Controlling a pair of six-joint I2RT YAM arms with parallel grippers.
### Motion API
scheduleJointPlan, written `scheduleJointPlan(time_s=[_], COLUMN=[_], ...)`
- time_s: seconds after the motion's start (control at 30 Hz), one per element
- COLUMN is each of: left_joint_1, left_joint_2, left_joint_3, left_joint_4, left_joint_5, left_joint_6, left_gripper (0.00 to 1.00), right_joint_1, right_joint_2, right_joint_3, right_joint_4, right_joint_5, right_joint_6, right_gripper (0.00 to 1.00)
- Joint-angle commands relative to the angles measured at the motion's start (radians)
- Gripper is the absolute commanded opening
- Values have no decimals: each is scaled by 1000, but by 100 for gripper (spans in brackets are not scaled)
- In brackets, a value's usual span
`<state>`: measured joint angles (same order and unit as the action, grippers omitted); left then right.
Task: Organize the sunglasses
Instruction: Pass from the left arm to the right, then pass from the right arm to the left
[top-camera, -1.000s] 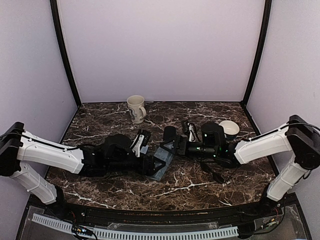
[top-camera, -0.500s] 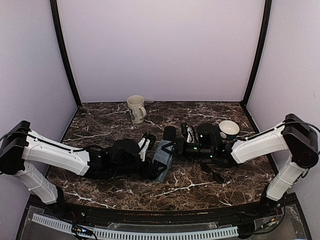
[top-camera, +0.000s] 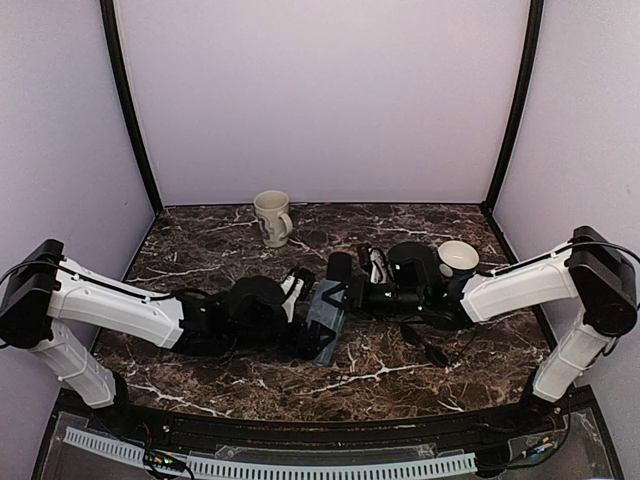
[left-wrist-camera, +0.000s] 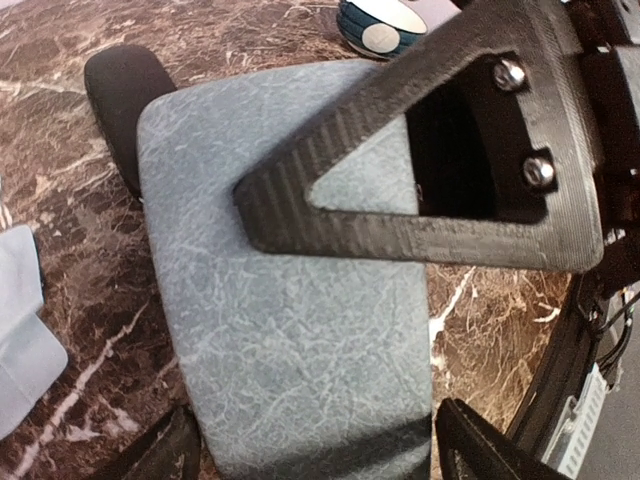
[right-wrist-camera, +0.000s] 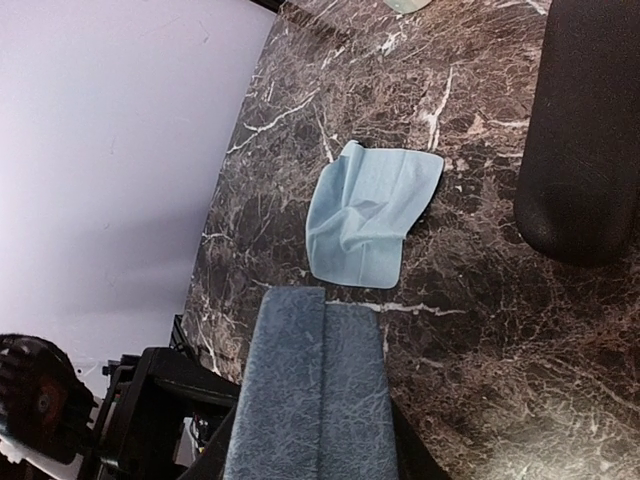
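Left wrist view: left pincer (left-wrist-camera: 320, 455) is open around the closed grey-blue case (left-wrist-camera: 290, 330); right pincer (right-wrist-camera: 310, 462) pinches its edge; sunglasses seemingly unstowed.

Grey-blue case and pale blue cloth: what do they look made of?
The case looks like faux leather or textured fabric, matte, with fine crackled veining. The cloth looks like thin microfibre, soft and matte: it lies creased and rumpled.

We can make out one pair of sunglasses (top-camera: 425, 347), thin and dark-framed, lying flat on the bench (top-camera: 200, 240) right of centre, just near of the right arm (top-camera: 510, 285). The other pair is hidden from us.
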<state>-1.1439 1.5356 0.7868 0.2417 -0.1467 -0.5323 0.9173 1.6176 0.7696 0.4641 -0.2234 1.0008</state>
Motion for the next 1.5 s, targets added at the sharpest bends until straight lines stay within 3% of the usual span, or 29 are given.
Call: scheduleJointPlan(time_s=[0.0,0.53,1.13,1.47], left_joint_1=[-7,-2,19,27], left_joint_2=[6,98,100,94], left_joint_3=[46,120,118,101], left_joint_4=[-31,-113,-119,-93], left_joint_5=[-5,66,128,153], left_joint_6=[-5,-69,-92,-99], left_gripper=[87,96,95,70], right_joint_1=[12,35,51,54], right_joint_2=[-16,-50,-32,-32], right_joint_3=[42,93,138,145], right_joint_4=[-61,-161,-241,-249], right_joint_5=[24,60,88,97], right_joint_6=[-78,-148,-207,-215], right_gripper=[30,29,29,29])
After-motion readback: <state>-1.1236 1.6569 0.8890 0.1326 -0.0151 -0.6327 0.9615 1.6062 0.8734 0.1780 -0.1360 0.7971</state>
